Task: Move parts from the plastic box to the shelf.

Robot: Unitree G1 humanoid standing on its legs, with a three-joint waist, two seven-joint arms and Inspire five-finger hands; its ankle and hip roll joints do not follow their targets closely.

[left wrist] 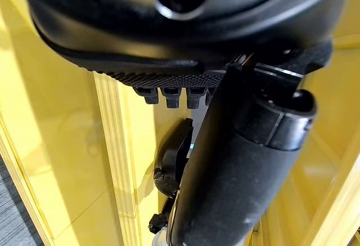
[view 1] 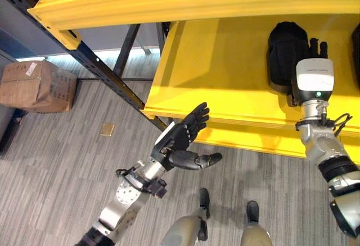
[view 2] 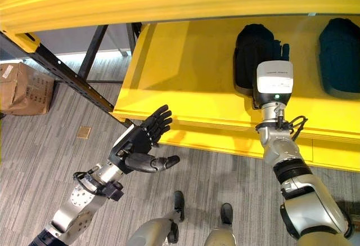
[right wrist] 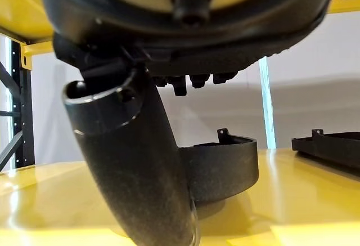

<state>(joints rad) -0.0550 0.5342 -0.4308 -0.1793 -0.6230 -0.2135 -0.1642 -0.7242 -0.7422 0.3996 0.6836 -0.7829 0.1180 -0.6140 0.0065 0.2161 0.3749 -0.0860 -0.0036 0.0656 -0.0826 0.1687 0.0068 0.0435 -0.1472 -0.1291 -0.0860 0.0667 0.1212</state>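
Above grey ribbed carpet [view 1: 67, 161], where a brown cardboard box [view 1: 36, 85] sits well left of the shelf, the glossy yellow shelf [view 1: 225, 77] holds a rounded matte-black part [view 1: 284, 54]. Right hand [view 1: 316, 50] rests beside it, fingers straight; left hand [view 1: 185, 136] hangs spread before the shelf's edge.

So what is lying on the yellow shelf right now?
On the yellow shelf lie two black parts: one partly hidden behind the right hand, another at the view's right edge. The contact between hand and part is hidden.
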